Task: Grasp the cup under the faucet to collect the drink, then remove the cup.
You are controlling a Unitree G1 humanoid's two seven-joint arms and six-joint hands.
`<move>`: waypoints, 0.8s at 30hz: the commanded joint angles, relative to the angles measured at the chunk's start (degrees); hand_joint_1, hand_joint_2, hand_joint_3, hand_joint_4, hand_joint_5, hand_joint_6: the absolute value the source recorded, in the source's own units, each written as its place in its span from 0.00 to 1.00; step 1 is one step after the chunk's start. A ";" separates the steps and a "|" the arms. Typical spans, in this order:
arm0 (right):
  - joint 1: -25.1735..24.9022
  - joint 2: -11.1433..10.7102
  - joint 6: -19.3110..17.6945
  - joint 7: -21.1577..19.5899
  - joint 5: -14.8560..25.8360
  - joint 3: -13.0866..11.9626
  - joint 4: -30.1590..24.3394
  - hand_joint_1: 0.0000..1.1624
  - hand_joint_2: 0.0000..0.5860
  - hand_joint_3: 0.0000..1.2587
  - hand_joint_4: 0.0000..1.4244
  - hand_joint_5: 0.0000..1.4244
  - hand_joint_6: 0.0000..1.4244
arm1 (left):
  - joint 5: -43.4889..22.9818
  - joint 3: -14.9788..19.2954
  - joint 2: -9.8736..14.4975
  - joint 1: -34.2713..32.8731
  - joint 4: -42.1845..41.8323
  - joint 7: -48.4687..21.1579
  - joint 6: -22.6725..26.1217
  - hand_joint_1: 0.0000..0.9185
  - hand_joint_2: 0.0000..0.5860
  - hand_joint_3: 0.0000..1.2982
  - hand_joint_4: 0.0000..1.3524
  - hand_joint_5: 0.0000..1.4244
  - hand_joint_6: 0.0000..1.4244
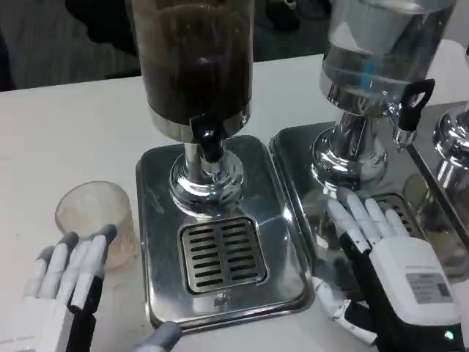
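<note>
Just beyond the open, empty left hand (69, 275) stands the cup (97, 220), fingertips close to it.

One view only, from the head, high above the near edge of the bench (88, 110). Looking steeply down and forward, far edge of the bench near the top, dark floor beyond. Close in: the dark drink dispenser (196, 66) cut off at the top edge, its steel tray (157, 220) and drain grille (222, 253) filling the middle. A second dispenser (374, 51) cropped at the upper right, a third barely in at the right edge. Left robot hand (69, 275) entering from the bottom left corner, right robot hand (381, 249) from the bottom right, forearms cut by the lower edge. Cup (97, 220) low on the left, just ahead of the left fingertips.
</note>
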 commanded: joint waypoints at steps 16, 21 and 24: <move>-0.31 -0.22 0.21 0.81 1.09 -0.71 -0.94 0.31 0.90 0.07 0.00 0.00 0.00 | -16.19 5.03 -3.16 -17.19 10.95 -4.64 3.61 0.00 0.05 0.00 0.00 0.00 0.00; -0.17 -0.19 0.26 1.14 1.08 -0.65 -0.74 0.31 0.90 0.07 0.00 0.00 0.00 | -23.17 4.97 -3.21 -23.49 19.56 -8.04 1.24 0.00 0.03 0.00 0.00 0.00 0.00; -0.23 -0.51 0.11 1.44 0.96 -0.65 -0.69 0.31 0.91 0.07 0.00 0.00 0.00 | -24.23 4.40 -3.00 -25.87 23.23 -8.44 -0.32 0.00 0.03 0.00 0.00 0.00 0.00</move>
